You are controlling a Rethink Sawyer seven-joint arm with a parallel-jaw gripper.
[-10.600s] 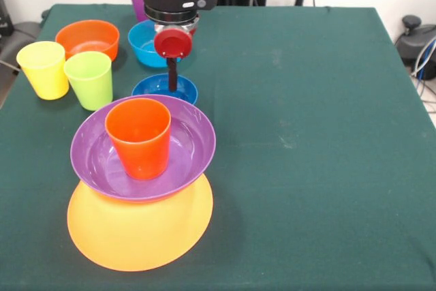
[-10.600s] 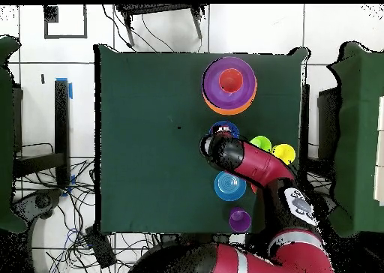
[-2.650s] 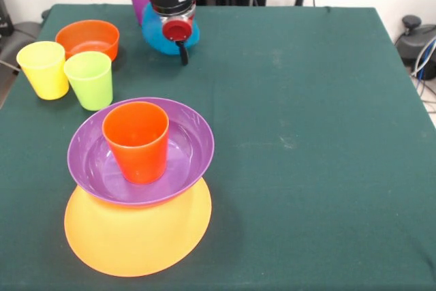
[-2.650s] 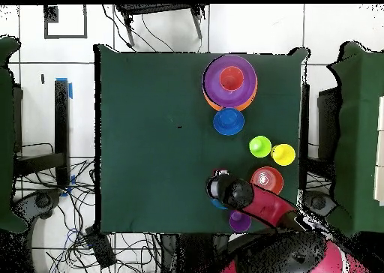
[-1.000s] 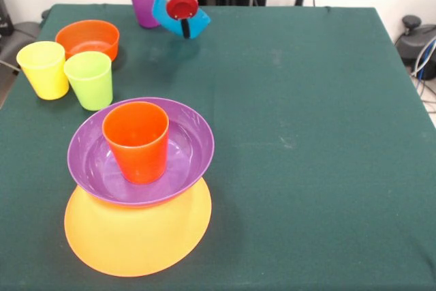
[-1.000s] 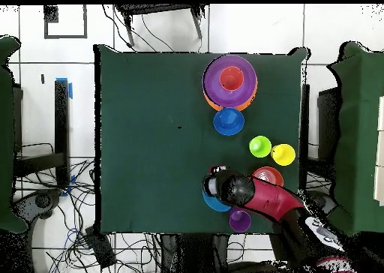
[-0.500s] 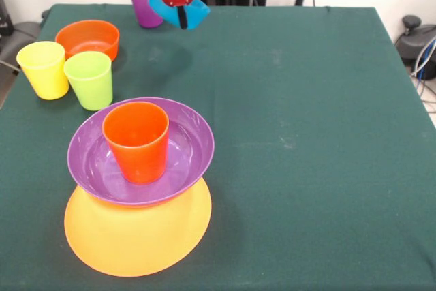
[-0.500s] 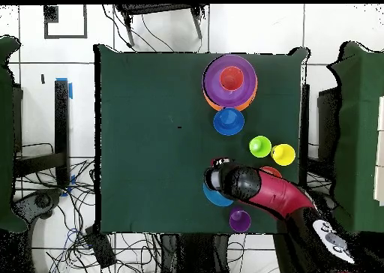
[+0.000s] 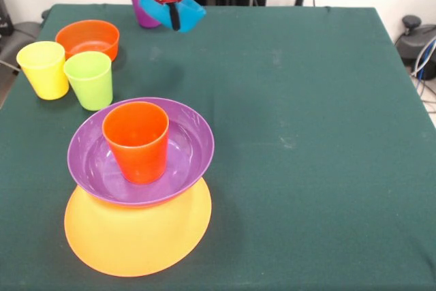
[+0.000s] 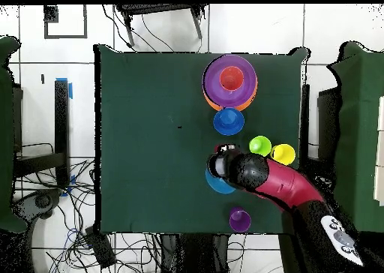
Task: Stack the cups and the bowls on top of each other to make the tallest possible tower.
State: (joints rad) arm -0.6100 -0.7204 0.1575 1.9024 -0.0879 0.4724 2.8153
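My gripper [image 9: 174, 17] is shut on the rim of the light blue bowl [image 9: 189, 14], which hangs tilted above the table's far side. From overhead the gripper [image 10: 219, 165] covers part of that bowl [image 10: 216, 185]. The tower stands near the front left: the orange-red cup [image 9: 137, 140] in the wide purple bowl [image 9: 187, 142] on the very large yellow-orange bowl [image 9: 136, 233]. Overhead, a dark blue bowl [image 10: 229, 121] lies beside the tower [image 10: 229, 81]; the front view does not show it. A purple cup [image 9: 139, 1], yellow cup [image 9: 43, 69], lime green cup [image 9: 89, 80] and small orange bowl [image 9: 87, 37] stand apart.
The table [image 9: 306, 134] is covered in dark green cloth. Overhead, the arm [image 10: 277, 184] reaches across the green cup [image 10: 260, 145] and yellow cup [image 10: 283, 154] side and hides the orange bowl. The purple cup [image 10: 240, 220] stands near the table edge.
The gripper left the dark blue bowl, closed on the light blue bowl by the purple cup and lifted it off the table. In the last second it carried the tilted bowl higher and toward the tower.
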